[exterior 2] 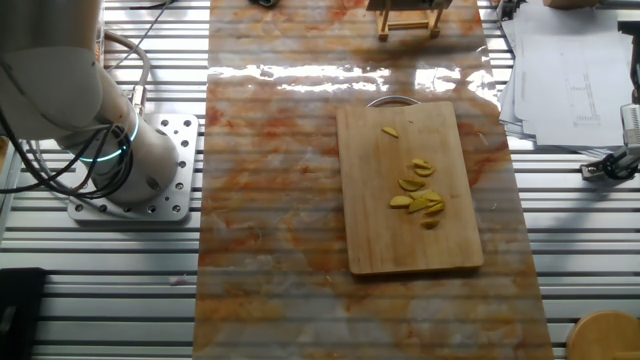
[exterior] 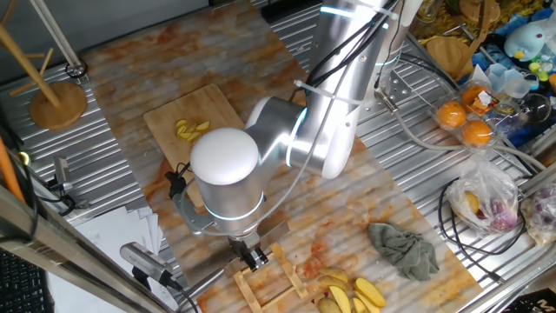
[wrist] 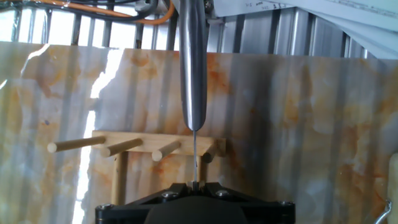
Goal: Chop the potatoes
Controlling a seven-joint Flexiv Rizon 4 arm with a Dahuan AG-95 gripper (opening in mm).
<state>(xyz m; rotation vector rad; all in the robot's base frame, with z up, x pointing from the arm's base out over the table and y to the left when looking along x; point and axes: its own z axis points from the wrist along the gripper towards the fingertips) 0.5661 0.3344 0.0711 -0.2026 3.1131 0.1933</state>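
A knife (wrist: 193, 74) is held clamped in the gripper (wrist: 195, 184) above a wooden rack (wrist: 134, 149); potato slices (exterior 2: 418, 192) are left on the cutting board (exterior 2: 370, 220).

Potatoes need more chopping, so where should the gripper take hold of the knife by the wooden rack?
Probably the top of the blade, coming from above and closing across its sides. It stands edge-on and is thin, while the handle is thick and smooth.

A marbled table mat (exterior 2: 270, 200) carries the bamboo cutting board (exterior 2: 405, 235).

End effector (exterior: 252, 255) low, fingers closed
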